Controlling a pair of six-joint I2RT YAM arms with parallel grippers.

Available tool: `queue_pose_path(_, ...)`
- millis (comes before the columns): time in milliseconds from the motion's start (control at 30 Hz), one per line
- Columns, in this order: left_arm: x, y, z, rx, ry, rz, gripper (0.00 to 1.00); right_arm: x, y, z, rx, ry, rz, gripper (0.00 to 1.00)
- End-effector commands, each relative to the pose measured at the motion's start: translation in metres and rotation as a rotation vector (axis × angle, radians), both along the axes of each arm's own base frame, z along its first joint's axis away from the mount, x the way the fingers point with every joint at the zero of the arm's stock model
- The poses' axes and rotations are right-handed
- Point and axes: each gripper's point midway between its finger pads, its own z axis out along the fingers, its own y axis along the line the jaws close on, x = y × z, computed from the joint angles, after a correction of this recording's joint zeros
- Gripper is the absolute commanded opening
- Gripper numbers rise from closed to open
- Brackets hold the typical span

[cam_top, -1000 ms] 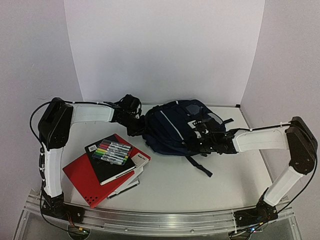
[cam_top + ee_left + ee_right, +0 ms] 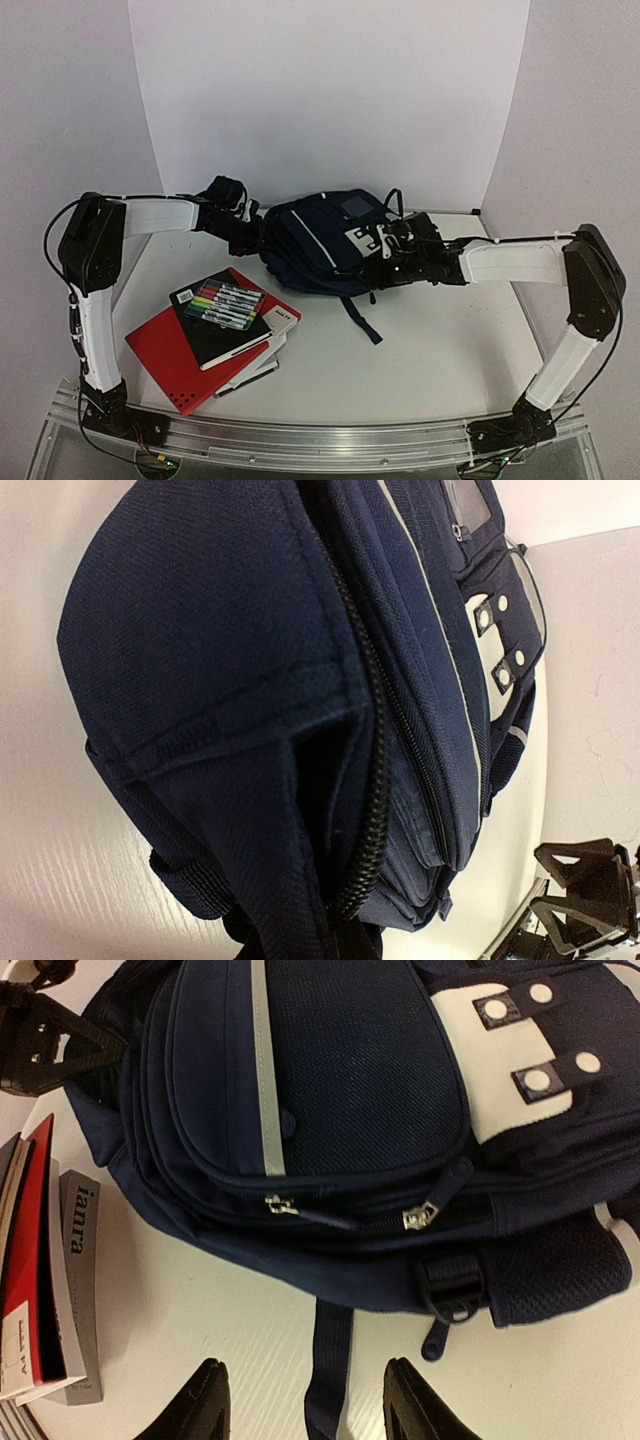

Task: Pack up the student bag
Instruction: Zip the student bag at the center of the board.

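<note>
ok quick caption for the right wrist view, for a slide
Right hand open before the navy student bag, a black strap trailing toward it, books at left.

1. This is a robot test lab, set up as a small booth.
2. A left arm (image 2: 95, 335) and a right arm (image 2: 565, 365), both white and black, are bolted to a metal rail (image 2: 320, 440) along the near edge of the white desk (image 2: 440, 350).
3. Plain white panels (image 2: 330, 100) close off the far side and both ends.
</note>
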Motion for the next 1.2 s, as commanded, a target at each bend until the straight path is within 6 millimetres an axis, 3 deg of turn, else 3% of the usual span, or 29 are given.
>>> queue_pose_path(0,0.0,-0.014,0.074,-0.113,-0.184,-0.075,0.0,0.018,0.023,0.008,0.007,-0.056,0.086,0.54)
queue_pose_path(133,0.0,-0.013,0.078,-0.113,-0.189,-0.072,0.0,0.027,0.033,0.005,-0.03,-0.099,0.141,0.56)
queue_pose_path(400,0.0,-0.013,0.082,-0.11,-0.193,-0.07,0.0,0.05,0.042,-0.02,-0.101,-0.113,0.142,0.56)
queue_pose_path(833,-0.001,-0.013,0.084,-0.109,-0.191,-0.075,0.0,0.062,0.05,-0.042,-0.14,-0.094,0.159,0.55)
queue_pose_path(900,-0.001,-0.013,0.084,-0.11,-0.19,-0.075,0.0,0.063,0.052,-0.045,-0.144,-0.095,0.17,0.51)
queue_pose_path(1167,0.0,-0.014,0.08,-0.115,-0.174,-0.076,0.0,0.06,0.058,-0.041,-0.131,-0.097,0.204,0.12)
